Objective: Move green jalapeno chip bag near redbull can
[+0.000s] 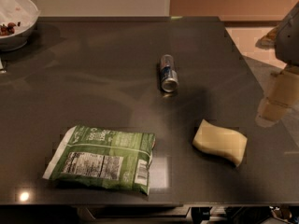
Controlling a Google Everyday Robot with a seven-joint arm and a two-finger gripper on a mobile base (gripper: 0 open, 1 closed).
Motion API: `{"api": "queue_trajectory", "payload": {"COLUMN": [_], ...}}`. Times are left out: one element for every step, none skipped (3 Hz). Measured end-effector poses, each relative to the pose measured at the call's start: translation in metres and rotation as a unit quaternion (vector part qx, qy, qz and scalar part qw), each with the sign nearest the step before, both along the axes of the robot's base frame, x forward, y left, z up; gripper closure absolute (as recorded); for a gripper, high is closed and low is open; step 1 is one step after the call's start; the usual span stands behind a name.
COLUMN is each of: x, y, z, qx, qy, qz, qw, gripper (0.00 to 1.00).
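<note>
The green jalapeno chip bag (pixel 100 157) lies flat near the front left of the dark table (pixel 93 78), with its white nutrition label and barcode facing up. The redbull can (pixel 168 73) lies on its side at the table's middle back, its silver top pointing toward the front. It is well apart from the bag. My gripper (pixel 274 104) hangs above the table's right edge, to the right of the can and far from the bag, holding nothing I can see.
A pale yellow wavy sponge (pixel 220 141) lies at the front right, between the gripper and the bag. A white bowl (pixel 14 20) with some food stands at the back left corner. The table's front edge runs just below the bag.
</note>
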State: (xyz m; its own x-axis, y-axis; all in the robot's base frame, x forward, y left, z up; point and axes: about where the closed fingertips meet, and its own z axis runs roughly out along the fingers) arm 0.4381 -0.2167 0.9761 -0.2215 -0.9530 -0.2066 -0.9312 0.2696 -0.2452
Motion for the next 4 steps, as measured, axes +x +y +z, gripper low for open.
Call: {"api": "queue_trajectory", "payload": {"x": [0.000, 0.006, 0.012, 0.010], "y": [0.000, 0.010, 0.044, 0.085], "z": [0.000, 0.001, -0.004, -0.010], "qx": [0.000, 0.029, 0.082, 0.124], "qy": [0.000, 0.011, 0.030, 0.047], "qz": [0.000, 0.015, 0.055, 0.102], "qw": [1.0000, 0.9994, 0.9946, 0.9859], "gripper": [0.00, 0.00, 0.00, 0.00]}}
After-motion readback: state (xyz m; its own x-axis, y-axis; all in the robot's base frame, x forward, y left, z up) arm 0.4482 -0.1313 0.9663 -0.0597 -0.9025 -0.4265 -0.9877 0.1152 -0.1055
